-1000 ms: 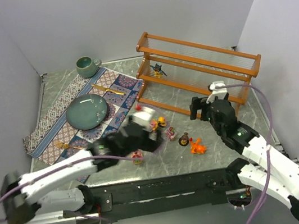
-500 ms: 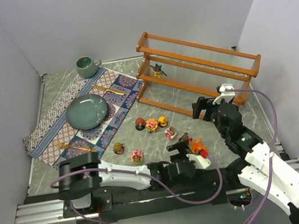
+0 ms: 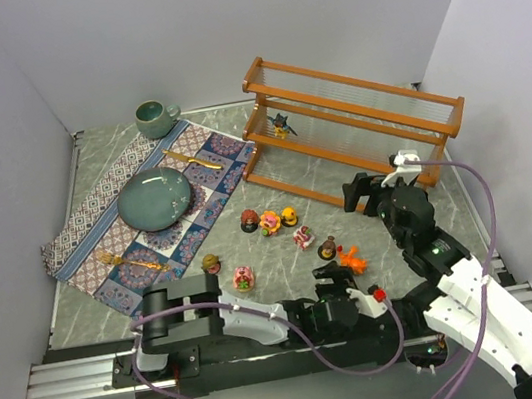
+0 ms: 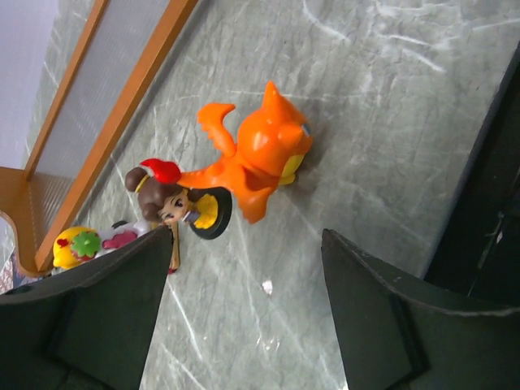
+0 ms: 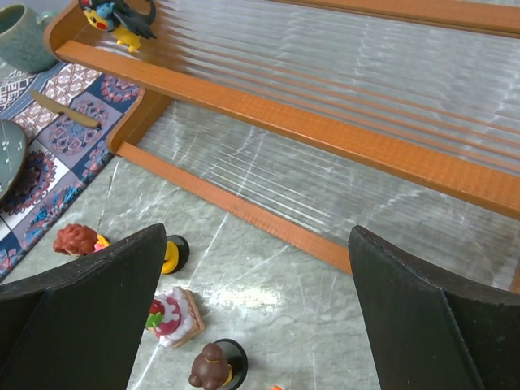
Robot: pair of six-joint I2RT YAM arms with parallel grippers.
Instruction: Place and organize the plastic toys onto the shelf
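Toys, plastic: we count eight loose on the desk before the shelf, among them an orange toy just beside a brown-haired figure. A ninth, the dark spiky toy, stands on the shelf near its left end. To the left lie a mat, a plate and a mug. The left hand sits low at the near edge, fingers wide and empty, the orange toy ahead. The right hand tilts down toward the shelf, fingers wide and empty.

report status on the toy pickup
Left gripper open, facing orange toy. Right gripper open, facing shelf. One spiky toy shelved. Brown-haired figure crowds orange toy.
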